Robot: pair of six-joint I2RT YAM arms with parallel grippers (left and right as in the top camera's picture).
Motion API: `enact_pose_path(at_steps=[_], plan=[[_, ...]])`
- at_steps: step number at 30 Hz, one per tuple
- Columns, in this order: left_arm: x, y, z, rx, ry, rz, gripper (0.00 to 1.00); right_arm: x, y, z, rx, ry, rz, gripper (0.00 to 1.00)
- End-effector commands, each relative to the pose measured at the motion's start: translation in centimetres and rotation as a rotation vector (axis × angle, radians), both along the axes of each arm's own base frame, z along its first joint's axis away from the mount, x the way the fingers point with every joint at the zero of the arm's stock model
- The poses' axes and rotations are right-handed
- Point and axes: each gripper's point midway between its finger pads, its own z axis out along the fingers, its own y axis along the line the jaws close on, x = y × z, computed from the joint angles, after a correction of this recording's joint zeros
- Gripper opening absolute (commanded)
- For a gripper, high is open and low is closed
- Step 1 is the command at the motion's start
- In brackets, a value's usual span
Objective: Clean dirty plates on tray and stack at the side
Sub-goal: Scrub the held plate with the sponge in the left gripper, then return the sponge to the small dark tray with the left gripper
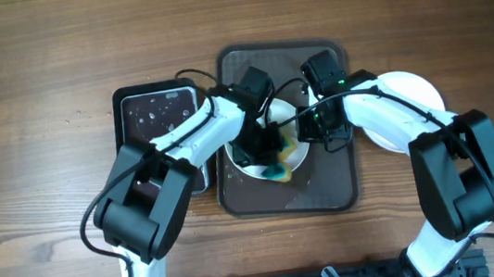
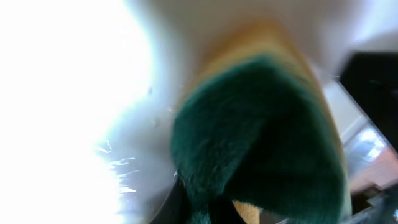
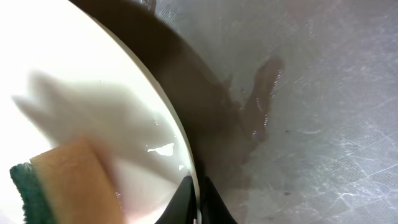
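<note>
Beside the small black tray (image 1: 158, 107), the left gripper (image 1: 267, 148) was closed on a sponge (image 1: 279, 169), pressed on a white plate (image 1: 297, 154) in the brown tray (image 1: 337, 189). The right gripper (image 3: 198, 199) was clamped on this plate's rim. Another plate (image 1: 410, 92) lay on the table (image 1: 28, 182) at the right.

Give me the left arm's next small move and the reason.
Probably carry the sponge, pinched in the left gripper, off the plate to the left, toward the black tray. The right gripper clamps the rim, steadying the plate on the tray, and water shines on its face.
</note>
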Motion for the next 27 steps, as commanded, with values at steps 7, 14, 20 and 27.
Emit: enact_pose_path(at_steps=[7,14,20,27], plan=[[2.3,11.7,-1.9,0.469,-0.051,0.173,0.04,0.2,-0.9,-0.7,-0.056,-0.004,-0.004,0.04],[4.1,11.2,2.3,0.409,-0.155,0.231,0.04,0.1,-0.9,-0.7,-0.056,-0.003,-0.005,0.04],[4.6,11.3,8.1,0.322,-0.273,0.288,0.04,0.0,-1.0,-0.7,-0.058,0.003,-0.004,0.04],[5.0,17.1,13.1,0.304,-0.341,0.437,0.04,-0.3,-1.1,-0.7,-0.063,0.014,-0.003,0.04]])
